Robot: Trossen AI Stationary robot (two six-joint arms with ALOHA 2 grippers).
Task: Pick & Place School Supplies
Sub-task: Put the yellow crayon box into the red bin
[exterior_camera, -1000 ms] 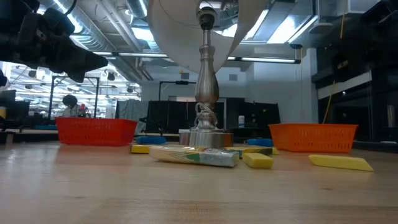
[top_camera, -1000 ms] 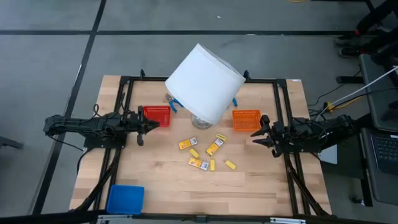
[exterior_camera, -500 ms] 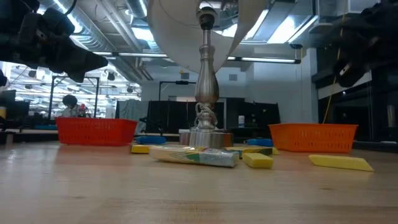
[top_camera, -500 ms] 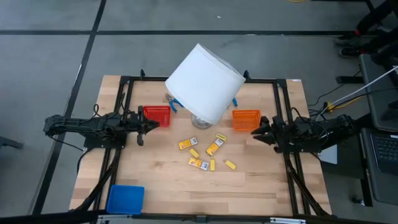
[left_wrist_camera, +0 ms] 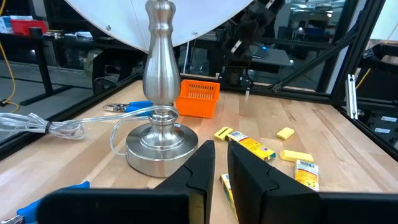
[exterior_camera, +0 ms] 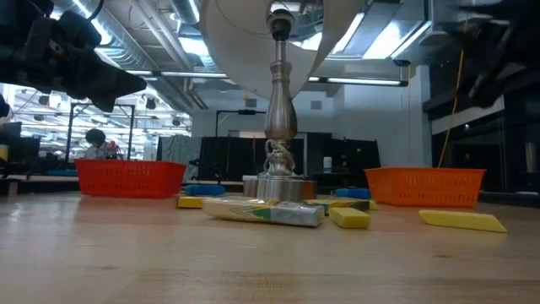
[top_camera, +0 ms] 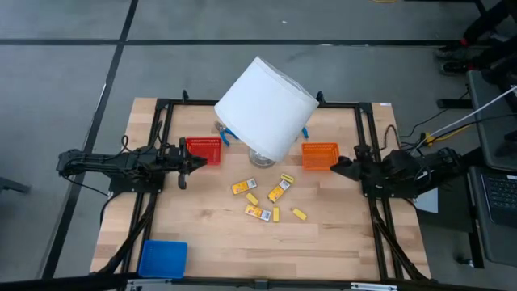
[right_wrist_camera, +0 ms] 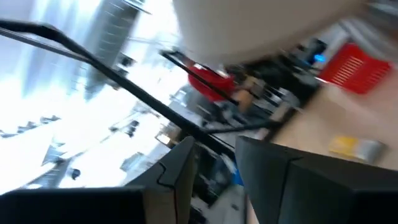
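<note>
The school supplies lie loose on the wooden table's middle: yellow-orange labelled packets (top_camera: 279, 191) (top_camera: 258, 213) (top_camera: 240, 187) and plain yellow sticks (top_camera: 299, 214) (top_camera: 252, 199). They also show in the left wrist view (left_wrist_camera: 254, 147). A blue-handled tool (left_wrist_camera: 127, 107) lies by the lamp base. My left gripper (top_camera: 194, 162) hovers beside the red basket (top_camera: 203, 149), shut and empty, its fingers (left_wrist_camera: 205, 168) pointing at the lamp base. My right gripper (top_camera: 334, 166) hovers beside the orange basket (top_camera: 320, 155), open and empty; in its own wrist view (right_wrist_camera: 214, 168) it is rolled and blurred.
A lamp with a big white shade (top_camera: 266, 105) stands at the table's far middle; its metal base (left_wrist_camera: 160, 146) and clear cord (left_wrist_camera: 37, 127) are near the supplies. A blue tray (top_camera: 162, 259) sits at the near left corner. Bare wood lies near the front edge.
My right gripper has rolled about its own axis and drawn back a little toward the table's right edge and the orange basket. Its arm has moved higher in the low view at the upper right. The supplies have not moved.
</note>
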